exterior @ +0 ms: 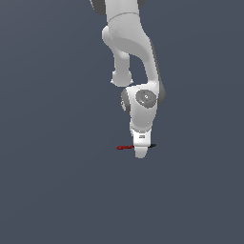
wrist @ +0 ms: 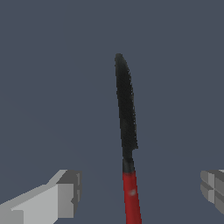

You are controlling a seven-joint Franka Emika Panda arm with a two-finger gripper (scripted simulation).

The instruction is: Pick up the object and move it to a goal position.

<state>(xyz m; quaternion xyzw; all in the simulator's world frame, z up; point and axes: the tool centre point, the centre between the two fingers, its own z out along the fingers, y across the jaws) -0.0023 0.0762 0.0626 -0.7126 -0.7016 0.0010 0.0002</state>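
The object is a thin knife-like rod with a red half [wrist: 131,197] and a black half [wrist: 125,109]. In the exterior view it lies flat on the grey floor, its red end [exterior: 125,147] sticking out to that view's left of the hand and its black end [exterior: 152,145] just showing on the right. My gripper [exterior: 140,153] is lowered over its middle and hides that part. In the wrist view the gripper [wrist: 141,189] is open, with one finger [wrist: 65,194] and the other finger [wrist: 214,186] on either side of the rod and apart from it.
A plain grey floor [exterior: 57,190] fills both views. The white arm [exterior: 133,57] comes down from the top of the exterior view.
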